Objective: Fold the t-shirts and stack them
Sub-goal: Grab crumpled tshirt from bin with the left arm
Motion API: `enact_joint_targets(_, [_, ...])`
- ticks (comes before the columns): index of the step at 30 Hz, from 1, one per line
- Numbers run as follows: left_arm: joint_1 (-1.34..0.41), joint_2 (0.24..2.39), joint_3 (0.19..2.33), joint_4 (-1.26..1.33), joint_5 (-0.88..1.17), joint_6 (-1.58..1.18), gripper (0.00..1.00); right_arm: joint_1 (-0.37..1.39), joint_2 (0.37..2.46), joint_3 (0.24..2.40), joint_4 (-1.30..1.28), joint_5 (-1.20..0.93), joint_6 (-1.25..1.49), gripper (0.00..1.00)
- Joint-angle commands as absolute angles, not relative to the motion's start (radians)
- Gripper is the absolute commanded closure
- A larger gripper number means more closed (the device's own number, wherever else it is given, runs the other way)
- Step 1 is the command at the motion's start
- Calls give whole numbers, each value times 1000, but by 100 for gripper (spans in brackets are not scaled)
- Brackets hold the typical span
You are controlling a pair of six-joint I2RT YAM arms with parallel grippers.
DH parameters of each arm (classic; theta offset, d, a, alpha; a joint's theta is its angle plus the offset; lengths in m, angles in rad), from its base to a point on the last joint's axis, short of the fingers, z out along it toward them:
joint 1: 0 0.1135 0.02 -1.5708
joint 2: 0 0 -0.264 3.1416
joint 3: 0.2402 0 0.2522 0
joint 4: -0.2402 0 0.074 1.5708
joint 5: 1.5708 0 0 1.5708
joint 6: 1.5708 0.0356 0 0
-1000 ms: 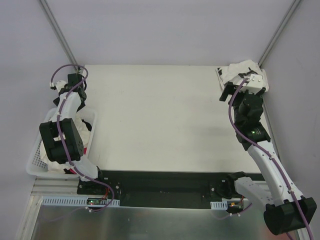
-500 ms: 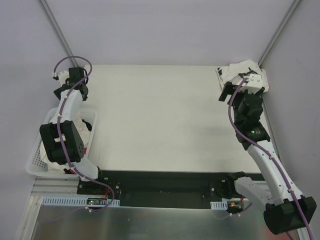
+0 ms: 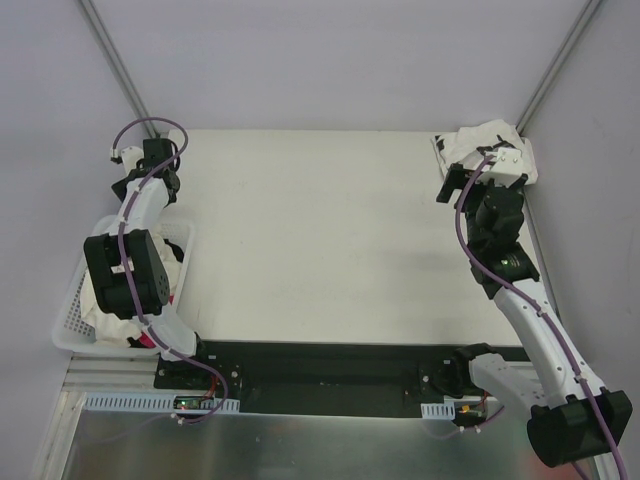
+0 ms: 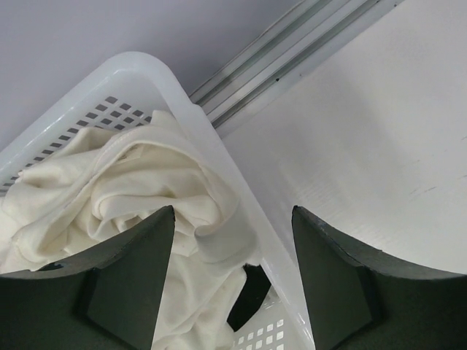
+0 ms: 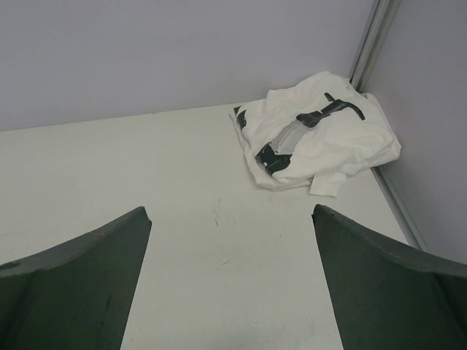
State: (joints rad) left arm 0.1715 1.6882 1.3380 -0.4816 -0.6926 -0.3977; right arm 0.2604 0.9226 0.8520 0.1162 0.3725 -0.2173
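A crumpled cream-white t-shirt (image 4: 139, 186) lies in the white basket (image 4: 131, 69) at the table's left edge, partly under the left arm in the top view. My left gripper (image 4: 233, 213) hovers above the basket's far corner (image 3: 160, 175), open, with nothing between its fingers. A second t-shirt (image 5: 314, 138), white with black marks, sits bunched in the far right corner (image 3: 470, 140). My right gripper (image 5: 230, 210) stands wide open and empty just short of that shirt (image 3: 482, 178), pointing at it.
The basket (image 3: 70, 315) also holds a dark piece (image 4: 252, 295) under the cream cloth and something red (image 3: 145, 342) at its near end. Metal frame posts (image 3: 115, 65) rise at both far corners. A rail (image 4: 292, 51) runs along the table's left edge.
The left wrist has swung a little toward the far side over the basket's far corner, and its cable loop shifted. The right arm and both shirts have not moved.
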Motion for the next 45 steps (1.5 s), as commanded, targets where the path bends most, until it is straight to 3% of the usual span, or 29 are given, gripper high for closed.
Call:
enact_joint_targets(1, [176, 1706, 1316, -477, -738, -425, 36, 255, 928, 870, 156, 371, -206, 4])
enact_joint_targets(4, [179, 1713, 1315, -476, -739, -433, 42, 255, 930, 870, 156, 370, -206, 4])
enact_joint_targets(8, [181, 1709, 1312, -474, -735, -442, 67, 255, 933, 871, 156, 373, -207, 4])
enact_joint_targets(9, [181, 1707, 1313, -474, -735, -442, 78, 255, 933, 871, 156, 373, -209, 4])
enact_joint_targets(13, [181, 1704, 1318, -476, -742, -442, 100, 256, 933, 870, 156, 374, -207, 4])
enact_joint_targets(21, [176, 1599, 1299, -477, -758, -465, 100, 253, 937, 870, 156, 385, -210, 4])
enact_joint_targets(29, [140, 1338, 1411, -483, -787, -322, 100, 255, 994, 888, 144, 365, -196, 4])
enact_joint_targets(37, [52, 1226, 1739, -543, -744, -83, 100, 255, 1025, 899, 132, 339, -179, 4])
enact_joint_targets(41, [-104, 1255, 2010, -566, -735, 53, 100, 255, 1023, 897, 127, 319, -166, 4])
enact_joint_targets(45, [-216, 1282, 2153, -590, -579, 119, 100, 255, 1017, 894, 123, 310, -161, 4])
